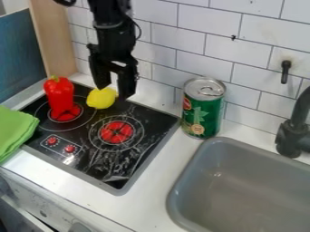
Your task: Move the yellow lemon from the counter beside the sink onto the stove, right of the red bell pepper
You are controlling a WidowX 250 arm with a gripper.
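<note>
Apparently the work around the lemon [102,98] was only partly along: the tool [114,93] was at it, but no firm grip or lift could be seen. The tool hung down from the upper left of the frame, its two fingers spread apart, one above the lemon's upper edge and the other just off its right side; whether either touched it was hard to tell. The lemon lay near the back edge of the black stove [97,168], left of the frame's centre. Close to its left, the red pepper [59,94] stood upright on a burner. A green can [203,108] stood upright on the desk [158,181], right of the stove and near the tiled wall [205,43]. The grey sink [233,181] filled the lower right, with a black tap [293,136] at the right edge, and a green cloth [13,131] lay at the left edge. Gripping and raising the lemon seemed the part left undone.
</note>
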